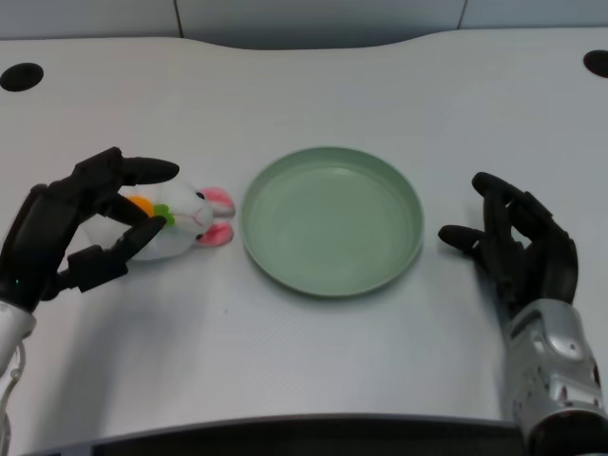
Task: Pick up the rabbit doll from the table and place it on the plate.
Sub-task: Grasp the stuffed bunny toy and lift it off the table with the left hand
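On the white table (313,361) there were one rabbit doll (185,223), one green plate (332,220), two black hands, left (81,228) and right (518,247), and two dark holes at the far corners.

A single head view looks steeply down from behind and between the hands, facing forward across the white surface (313,370) (its far edge visible), fairly close in.

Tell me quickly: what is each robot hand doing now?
Left robot hand: fingers opening in the air above the doll; holds nothing.
Right robot hand: holds nothing.
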